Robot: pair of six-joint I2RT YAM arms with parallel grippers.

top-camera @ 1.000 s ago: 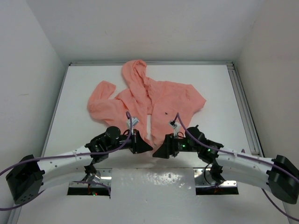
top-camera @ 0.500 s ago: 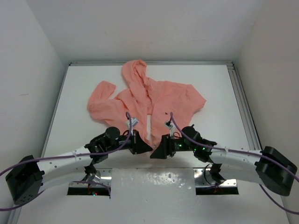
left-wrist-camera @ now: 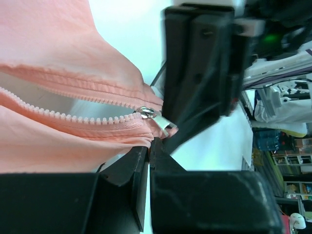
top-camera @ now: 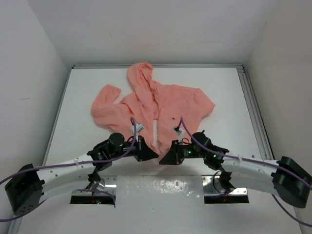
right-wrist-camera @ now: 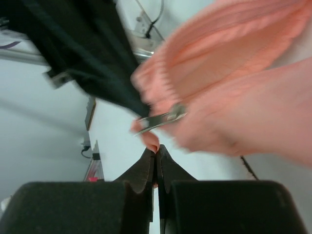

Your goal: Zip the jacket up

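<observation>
The salmon-pink jacket (top-camera: pixel 170 100) lies spread on the white table, hood toward the back and front zipper open. Both arms meet at its bottom hem. My left gripper (top-camera: pixel 156 154) is shut, and the left wrist view shows its tips (left-wrist-camera: pixel 150 146) pinching the hem just below the silver zipper slider (left-wrist-camera: pixel 146 113). My right gripper (top-camera: pixel 162 161) faces it from the right. In the right wrist view its tips (right-wrist-camera: pixel 157 148) are shut on a small tip of pink fabric under the silver pull tab (right-wrist-camera: pixel 161 118), which hangs free above the tips.
White walls close in the table on the left, back and right. A metal rail (top-camera: pixel 253 112) runs along the right edge. A glossy white plate (top-camera: pixel 161 187) sits between the arm bases at the near edge.
My right gripper has closed from open onto the hem fabric, and that arm shifted slightly. The left gripper has stayed shut in place, and the jacket has not moved.
</observation>
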